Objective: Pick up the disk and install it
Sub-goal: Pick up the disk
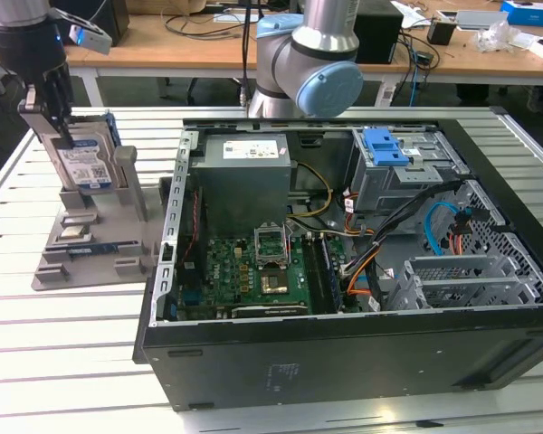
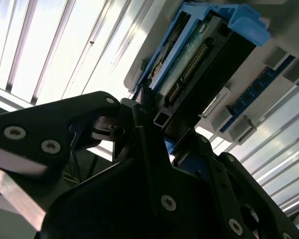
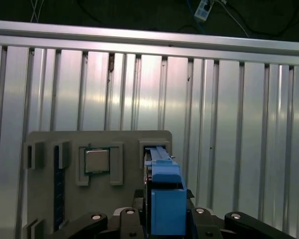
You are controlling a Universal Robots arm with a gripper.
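Note:
The disk [image 1: 88,165], a silver drive with a white-and-blue label in a blue carrier, stands upright in a grey fixture [image 1: 100,246] at the exterior view's left. My gripper [image 1: 66,134] comes down on it from above, with its dark fingers against the drive's upper edges. In the first wrist view the blue carrier of the disk [image 3: 162,181] sits between the fingers of the gripper [image 3: 167,219]. The second wrist view shows the disk's connector end [image 2: 199,59] just past the gripper [image 2: 159,124], which appears shut on the disk.
An open computer case [image 1: 344,366] lies to the exterior view's right of the fixture, with a grey power supply [image 1: 244,176], a motherboard [image 1: 253,267] and a drive cage with a blue latch [image 1: 385,146]. The arm's base [image 1: 308,63] stands behind. A processor chip [image 3: 97,160] rests in the fixture.

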